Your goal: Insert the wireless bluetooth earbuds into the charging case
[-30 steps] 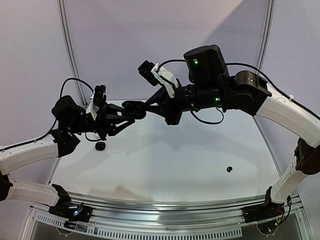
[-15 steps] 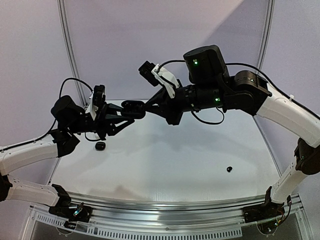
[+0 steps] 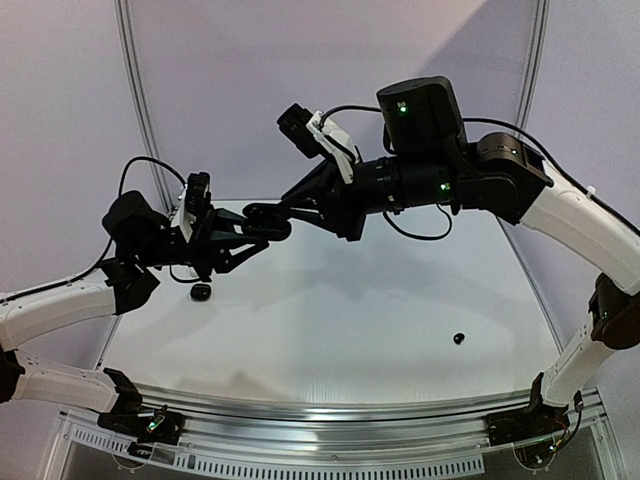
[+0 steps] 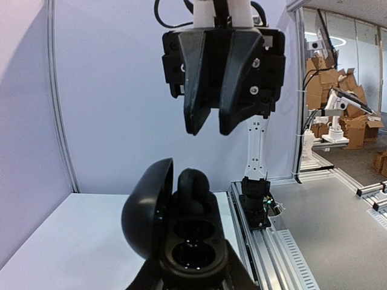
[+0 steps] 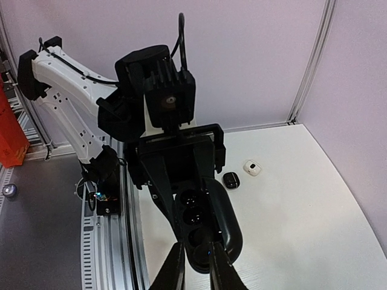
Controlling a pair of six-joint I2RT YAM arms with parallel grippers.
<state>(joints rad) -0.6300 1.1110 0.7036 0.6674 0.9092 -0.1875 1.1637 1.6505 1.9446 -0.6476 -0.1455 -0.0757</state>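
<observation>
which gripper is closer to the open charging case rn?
Left. The left gripper is clamped on the base of the charging case, holding it with the lid open. The right gripper hangs just above the case, fingertips pointing almost level towards it, not touching.

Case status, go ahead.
Left end effector shut on open case. Right end effector above it, slightly open, empty. One earbud in case, spare earbud on table. Path clear.

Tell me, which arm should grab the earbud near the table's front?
Right, probably. The left gripper holds the open case, so it is busy. The right gripper looks empty, and the earbud lies on its side of the table.
</observation>
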